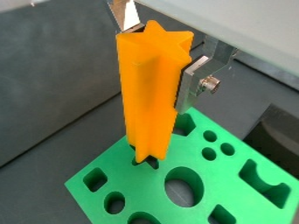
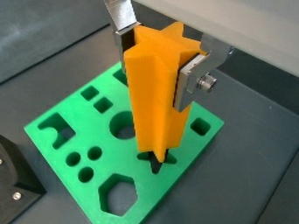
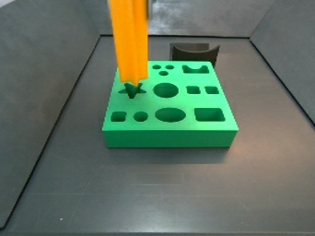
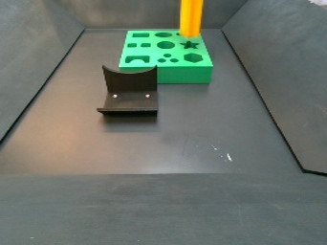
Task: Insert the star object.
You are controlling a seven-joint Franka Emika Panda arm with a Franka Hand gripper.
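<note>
The star object is a tall orange ridged bar, held upright between the silver fingers of my gripper. The gripper is shut on the bar's upper part in both wrist views. The bar's lower end hangs just over the star-shaped hole in the green block. In both side views the bar runs out of the top of the frame, so the gripper is hidden there. The star hole shows just below the bar's end.
The dark fixture stands on the floor in front of the green block, and it also shows behind the block in a side view. Dark sloping walls enclose the floor. The block has several other shaped holes.
</note>
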